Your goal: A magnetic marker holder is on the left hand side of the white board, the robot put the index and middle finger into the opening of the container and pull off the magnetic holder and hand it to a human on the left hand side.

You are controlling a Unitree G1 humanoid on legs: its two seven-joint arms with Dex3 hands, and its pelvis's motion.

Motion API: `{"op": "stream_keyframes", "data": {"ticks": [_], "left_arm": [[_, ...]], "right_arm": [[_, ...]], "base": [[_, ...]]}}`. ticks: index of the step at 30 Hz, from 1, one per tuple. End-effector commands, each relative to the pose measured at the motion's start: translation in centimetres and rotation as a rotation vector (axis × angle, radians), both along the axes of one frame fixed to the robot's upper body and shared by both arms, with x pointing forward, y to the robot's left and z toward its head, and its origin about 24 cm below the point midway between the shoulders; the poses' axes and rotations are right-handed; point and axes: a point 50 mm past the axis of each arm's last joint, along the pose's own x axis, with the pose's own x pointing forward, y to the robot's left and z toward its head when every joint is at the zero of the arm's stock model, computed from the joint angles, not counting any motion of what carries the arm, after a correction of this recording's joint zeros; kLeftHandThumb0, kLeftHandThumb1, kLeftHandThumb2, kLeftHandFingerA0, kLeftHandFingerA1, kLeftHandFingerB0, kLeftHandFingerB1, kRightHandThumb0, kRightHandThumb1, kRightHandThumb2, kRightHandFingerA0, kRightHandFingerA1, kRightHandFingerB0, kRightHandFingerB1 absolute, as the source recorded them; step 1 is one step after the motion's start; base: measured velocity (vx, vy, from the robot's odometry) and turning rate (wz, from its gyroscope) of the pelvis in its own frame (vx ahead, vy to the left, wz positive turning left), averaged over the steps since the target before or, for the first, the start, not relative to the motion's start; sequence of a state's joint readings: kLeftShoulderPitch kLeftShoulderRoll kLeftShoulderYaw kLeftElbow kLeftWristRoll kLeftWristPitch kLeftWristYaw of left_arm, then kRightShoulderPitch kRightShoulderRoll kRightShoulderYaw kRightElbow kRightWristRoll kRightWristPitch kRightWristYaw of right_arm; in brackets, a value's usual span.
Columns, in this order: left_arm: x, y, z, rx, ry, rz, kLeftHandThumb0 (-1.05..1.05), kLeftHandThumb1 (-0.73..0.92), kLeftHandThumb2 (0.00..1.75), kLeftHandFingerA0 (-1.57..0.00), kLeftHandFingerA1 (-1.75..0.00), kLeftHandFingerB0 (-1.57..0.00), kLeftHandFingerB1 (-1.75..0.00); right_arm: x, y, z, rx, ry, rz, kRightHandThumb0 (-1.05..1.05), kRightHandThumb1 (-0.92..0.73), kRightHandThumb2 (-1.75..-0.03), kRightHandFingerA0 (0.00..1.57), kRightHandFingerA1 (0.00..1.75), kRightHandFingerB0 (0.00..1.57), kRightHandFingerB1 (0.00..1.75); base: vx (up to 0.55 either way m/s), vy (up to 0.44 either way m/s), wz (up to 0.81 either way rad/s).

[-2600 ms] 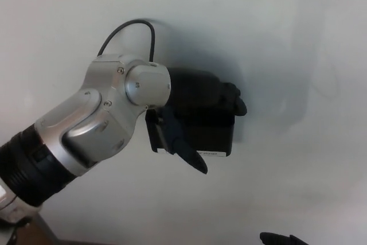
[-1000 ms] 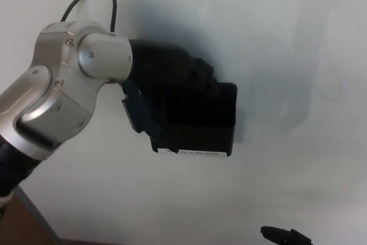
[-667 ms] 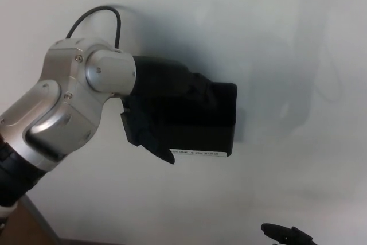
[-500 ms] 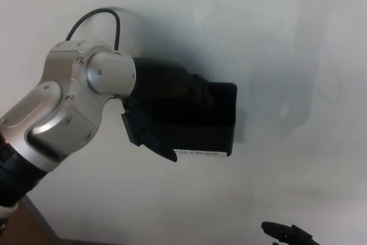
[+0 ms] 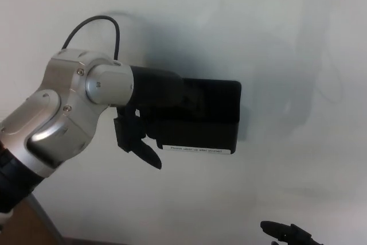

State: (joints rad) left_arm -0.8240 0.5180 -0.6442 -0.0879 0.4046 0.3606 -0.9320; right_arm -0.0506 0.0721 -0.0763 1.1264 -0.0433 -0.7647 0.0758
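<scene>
The two fingers of the left hand (image 5: 157,104) are hooked down into the open top of the magnetic marker holder (image 5: 200,120), black against black, so their exact depth cannot be told. The thumb (image 5: 143,150) hangs free below and to the left of the holder, clear of its front face.

Compared with half a second ago, the holder has stayed where it was. The thumb, which overlapped the lower left corner, has dropped away from it. My reading is that the hand is opening and the holder is staying in place, though whether the back is actually free of the whiteboard (image 5: 287,38) cannot be told.

The holder lies with its long axis roughly horizontal across the board, opening upward, label edge down. The silver wrist joint (image 5: 74,101) extends leftward from it.

The right hand (image 5: 287,234) shows only as dark tips at the bottom edge; its state cannot be told.
</scene>
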Motion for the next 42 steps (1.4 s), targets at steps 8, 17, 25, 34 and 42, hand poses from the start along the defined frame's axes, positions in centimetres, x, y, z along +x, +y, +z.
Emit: {"op": "stream_keyframes", "data": {"ticks": [8,17,25,34,42], "left_arm": [[0.0,0.1,2.5,-0.036,-0.198,-0.047,-0.83,0.51,0.58,-0.16,-0.3,-0.21,-0.28],[-0.4,-0.2,6.5,-0.101,-0.277,-0.065,-0.83,0.51,0.57,-0.24,-0.31,-0.21,-0.28],[-0.8,-0.5,9.5,-0.175,-0.325,-0.098,-0.86,0.45,0.82,-0.26,-0.42,-0.21,-0.37],[-0.7,-1.0,7.3,-0.141,-0.253,-0.094,-0.85,0.55,0.58,-0.31,-0.33,-0.25,-0.29],[-0.1,-0.7,5.1,-0.118,-0.173,-0.06,-0.84,0.53,0.58,-0.29,-0.34,-0.25,-0.29]], "right_arm": [[0.1,-0.5,0.1,0.003,-0.006,-0.012,-0.59,-0.78,-0.63,0.74,0.57,0.62,0.48],[0.1,-0.5,0.1,-0.022,-0.007,-0.006,-0.61,-0.78,-0.64,0.74,0.56,0.62,0.47],[0.3,-0.7,0.2,-0.015,-0.006,-0.01,-0.61,-0.78,-0.64,0.75,0.56,0.62,0.47],[0.2,-0.4,0.1,-0.028,-0.004,0.007,-0.62,-0.78,-0.64,0.74,0.57,0.61,0.48],[0.3,-0.5,0.2,-0.028,-0.009,0.009,-0.61,-0.79,-0.64,0.74,0.57,0.61,0.48]], "base": [[0.0,0.0,0.0],[0.0,0.0,0.0],[0.0,0.0,0.0],[0.0,0.0,0.0],[0.0,0.0,0.0]]}}
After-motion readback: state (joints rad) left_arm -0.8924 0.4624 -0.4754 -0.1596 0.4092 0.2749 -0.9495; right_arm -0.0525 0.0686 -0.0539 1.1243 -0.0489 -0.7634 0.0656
